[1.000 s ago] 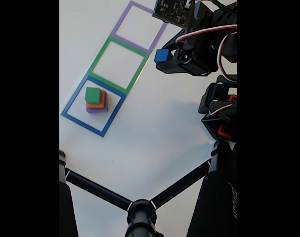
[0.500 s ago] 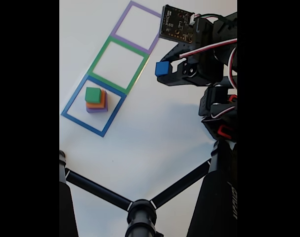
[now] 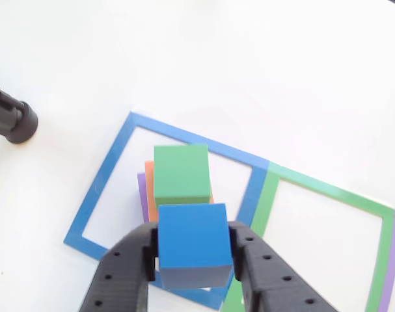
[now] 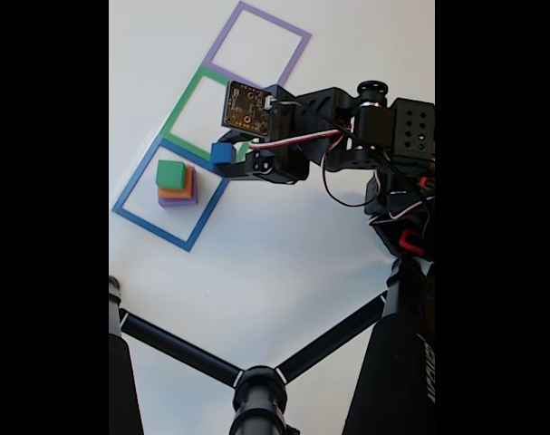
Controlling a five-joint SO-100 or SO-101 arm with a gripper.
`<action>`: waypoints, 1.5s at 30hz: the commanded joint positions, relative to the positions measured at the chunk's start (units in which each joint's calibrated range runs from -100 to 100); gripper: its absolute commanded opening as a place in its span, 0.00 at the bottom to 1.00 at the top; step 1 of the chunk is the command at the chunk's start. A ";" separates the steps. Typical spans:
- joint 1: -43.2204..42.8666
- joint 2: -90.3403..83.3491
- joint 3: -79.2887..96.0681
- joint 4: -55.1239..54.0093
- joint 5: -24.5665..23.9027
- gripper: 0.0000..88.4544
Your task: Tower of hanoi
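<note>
White desk point(image 4: 284, 263) carries three flat square outlines; inside the blue outline point(image 4: 130, 195), near the left edge, sit matte green point(image 3: 181, 173), orange point(image 4: 175, 191) and purple point(image 4: 178, 201) stacked blocks. Black fingers point(image 3: 122, 273) pinch the small blue cube point(image 3: 194, 252) in the air just beside the stack, so this looks like the carrying step; next it needs centring over the green block, lowering and release.

Blue point(image 4: 132, 191), green point(image 4: 186, 97) and purple square outlines point(image 4: 222, 43) on white table point(image 4: 284, 263).

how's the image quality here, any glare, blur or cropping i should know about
Other view: bright, washed-out white table, sharp blue cube between the gripper jaws, little visible shadow. Fixed view: black bars crop both sides, the table looks bluish and evenly lit, the stack is small and slightly soft, and the black tripod legs intrude at the bottom.
</note>
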 commanded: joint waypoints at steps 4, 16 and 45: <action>-2.23 14.77 2.33 -28.13 0.54 0.02; -2.04 31.97 4.97 -53.56 0.54 0.03; -0.60 38.43 8.15 -60.44 0.54 0.03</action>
